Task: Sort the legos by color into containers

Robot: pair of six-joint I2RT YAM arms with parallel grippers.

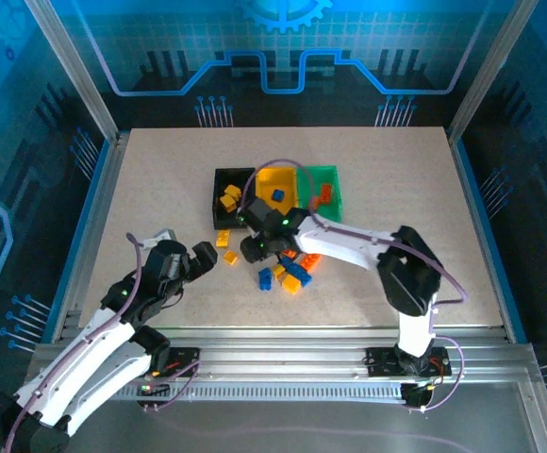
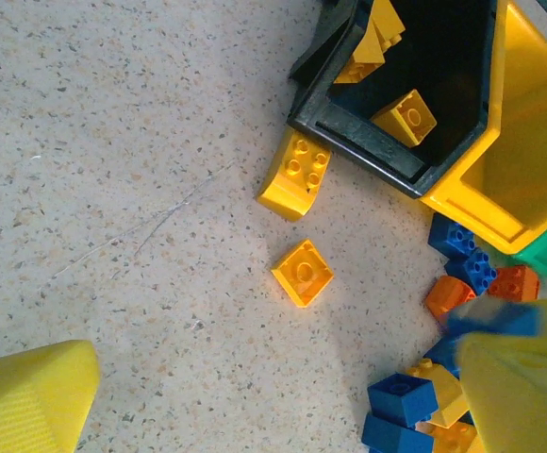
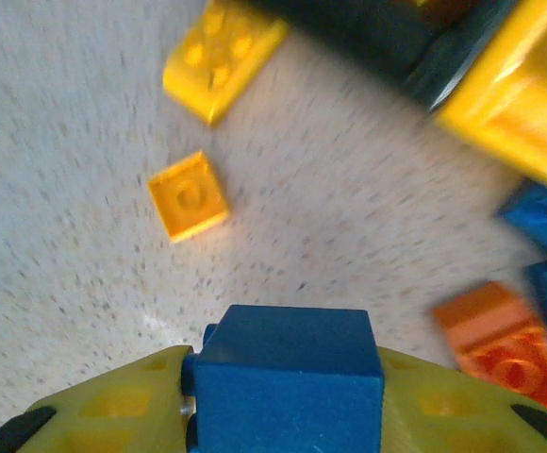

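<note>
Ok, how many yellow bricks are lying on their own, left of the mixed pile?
2: a curved brick beside the black bin's outer wall, and a flat square brick a little farther from that bin. Other yellow ones may be buried in the pile.

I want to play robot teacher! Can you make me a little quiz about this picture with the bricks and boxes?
1. True or false: the black bin holds yellow bricks.
2. Which brick is between the right fingers? A orange, B blue, C yellow.
3. What colour are the bricks inside the green bin?
Key: 1 true; 2 B; 3 orange.
</note>
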